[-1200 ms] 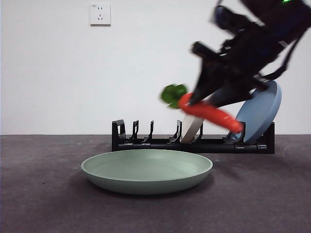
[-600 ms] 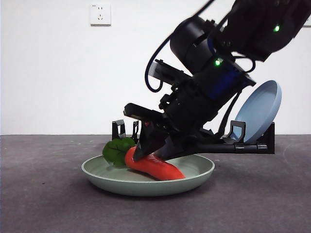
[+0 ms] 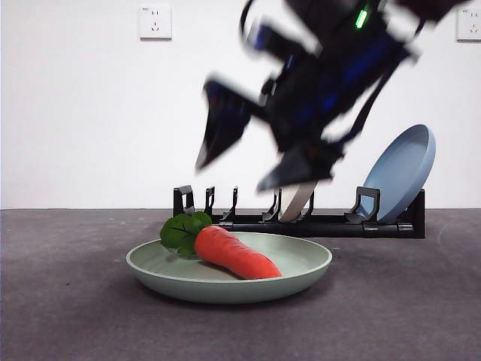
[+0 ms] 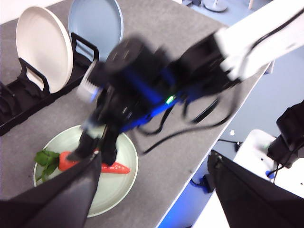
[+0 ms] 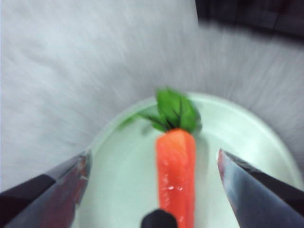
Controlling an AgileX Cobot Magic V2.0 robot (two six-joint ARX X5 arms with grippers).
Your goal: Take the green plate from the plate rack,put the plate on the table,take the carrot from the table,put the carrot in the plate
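The carrot (image 3: 233, 256) (image 5: 175, 171) lies on its side in the green plate (image 3: 301, 274) (image 5: 118, 180), leaves pointing left in the front view. The plate sits flat on the table (image 3: 68, 316) in front of the plate rack (image 3: 316, 224). My right gripper (image 3: 231, 177) (image 5: 153, 156) hangs open just above the carrot, blurred by motion, touching nothing. The left wrist view looks down from high up on the plate (image 4: 128, 183), the carrot (image 4: 114, 167) and the right arm (image 4: 137, 90). My left gripper (image 4: 156, 159) is open and holds nothing.
A cream plate (image 3: 295, 201) (image 4: 42, 47) and a blue plate (image 3: 402, 173) (image 4: 95, 21) stand in the rack (image 4: 28, 95) behind the green plate. The table's edge (image 4: 209, 137) runs close to the plate in the left wrist view.
My right gripper brought the carrot down into the green plate, let it go and has risen, now open. The carrot stays lying in the plate.
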